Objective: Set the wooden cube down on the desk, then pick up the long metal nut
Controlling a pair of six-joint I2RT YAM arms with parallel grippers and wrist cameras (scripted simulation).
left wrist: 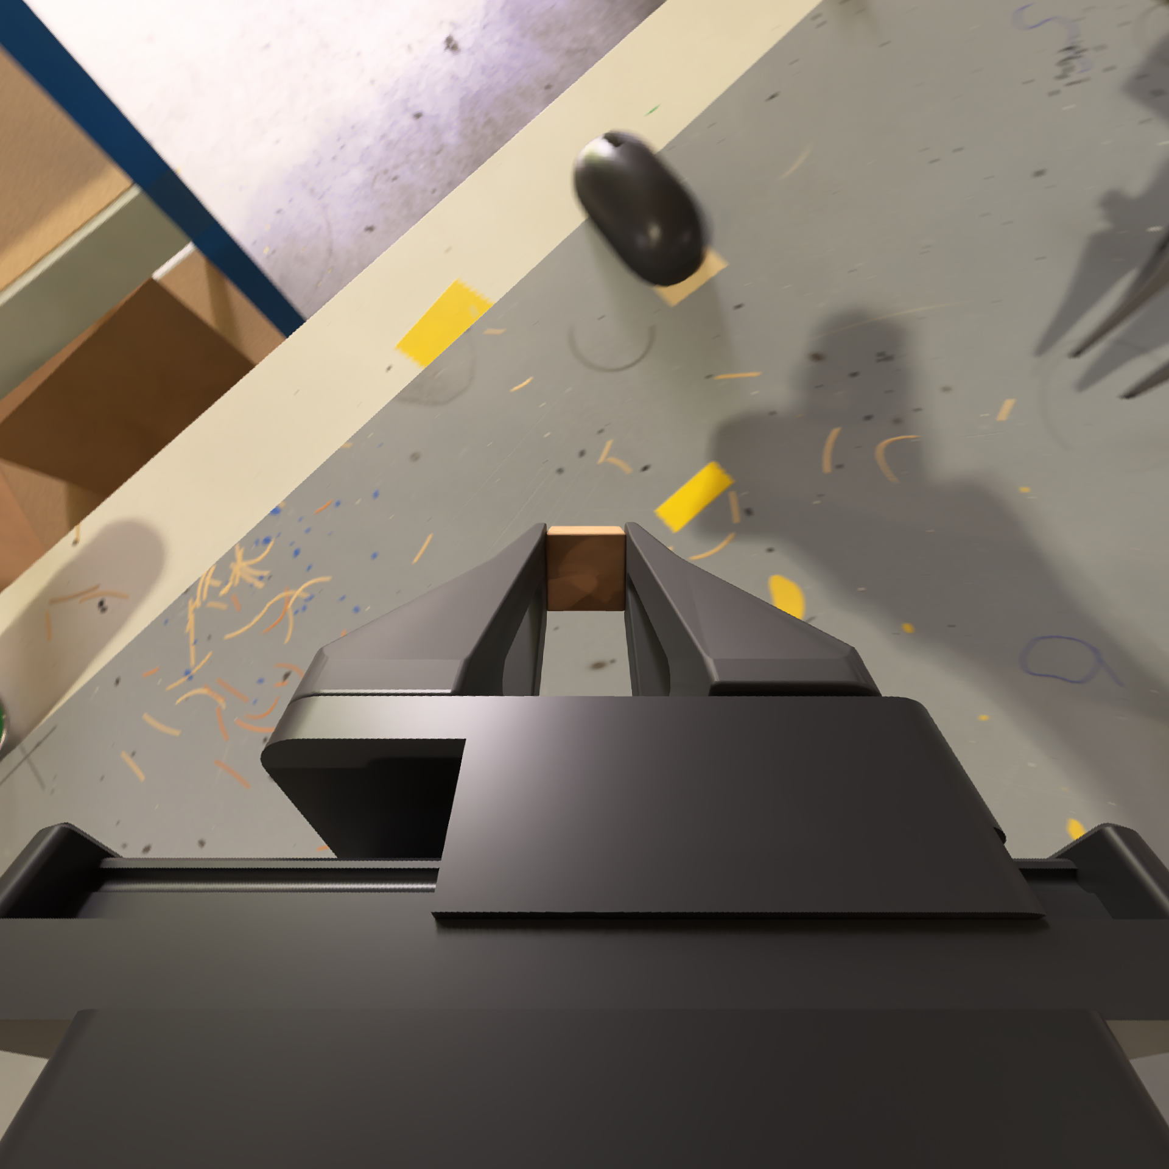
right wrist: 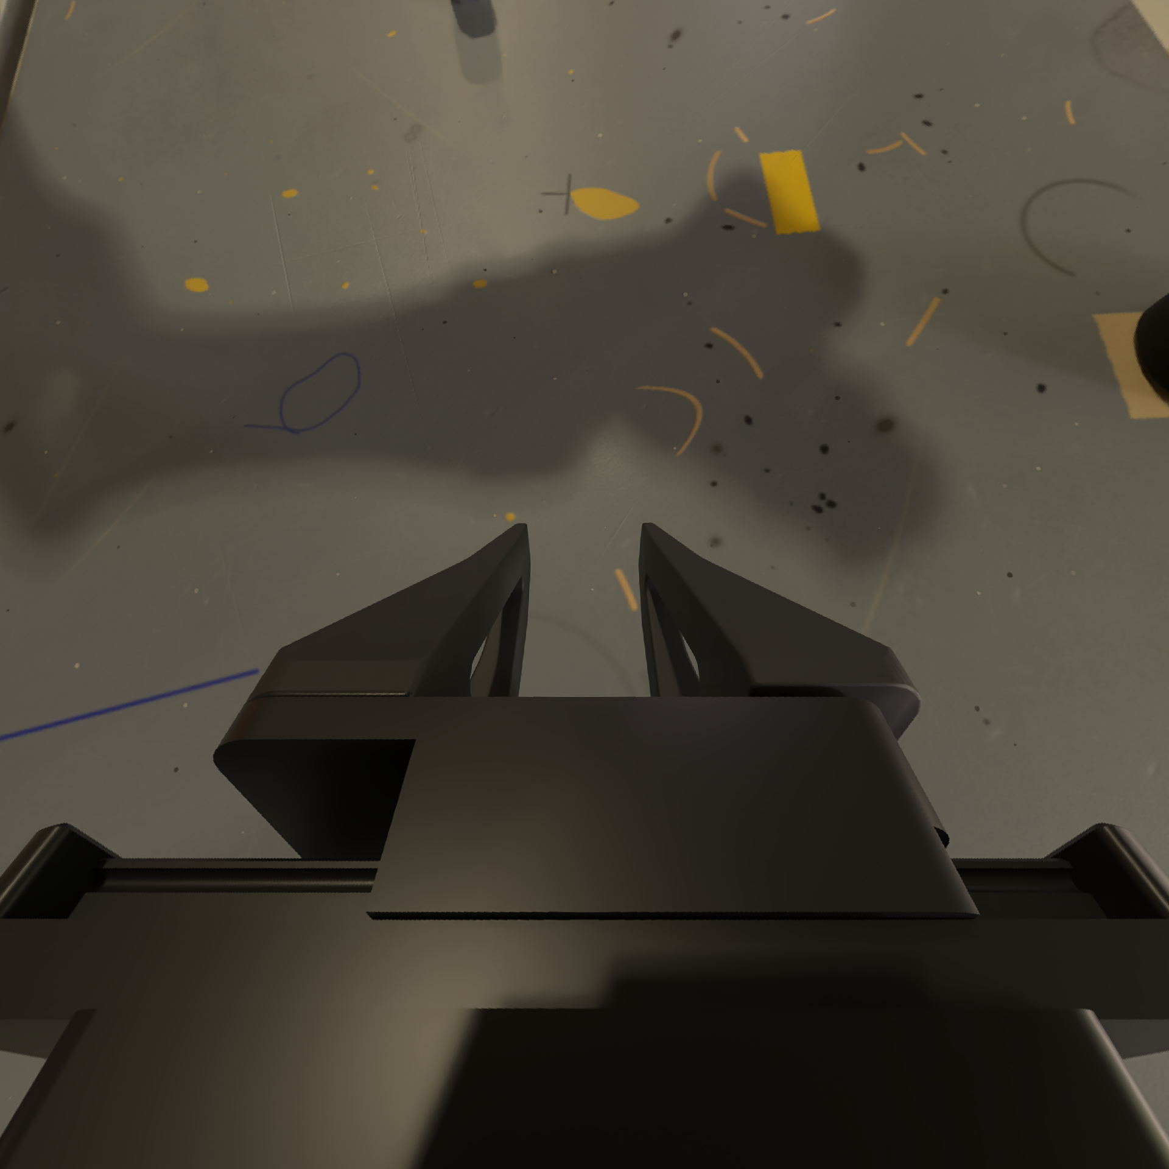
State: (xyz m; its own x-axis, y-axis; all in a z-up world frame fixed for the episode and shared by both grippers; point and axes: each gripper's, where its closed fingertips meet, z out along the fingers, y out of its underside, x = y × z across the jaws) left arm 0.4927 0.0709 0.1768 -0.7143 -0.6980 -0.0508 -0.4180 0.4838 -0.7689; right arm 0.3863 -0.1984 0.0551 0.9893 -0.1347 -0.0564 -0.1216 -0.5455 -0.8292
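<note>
In the left wrist view my left gripper (left wrist: pixel 586 538) is shut on a small wooden cube (left wrist: pixel 586 569), which is pinched between the two fingertips. It hangs above the grey desk (left wrist: pixel 822 632), and the gripper's shadow falls off to the right. In the right wrist view my right gripper (right wrist: pixel 583 531) is open and empty, with bare desk (right wrist: pixel 379 569) between its fingers. A small dark grey metal piece (right wrist: pixel 473 16), cut by the top edge of that view, may be the long nut.
A black oval mouse-like object (left wrist: pixel 639 209) lies on tan tape near the desk's cream edge (left wrist: pixel 316 411); it also shows in the right wrist view (right wrist: pixel 1154 354). Yellow tape strips (left wrist: pixel 694 495) and paint marks dot the desk. Cardboard boxes (left wrist: pixel 95 405) sit beyond the edge.
</note>
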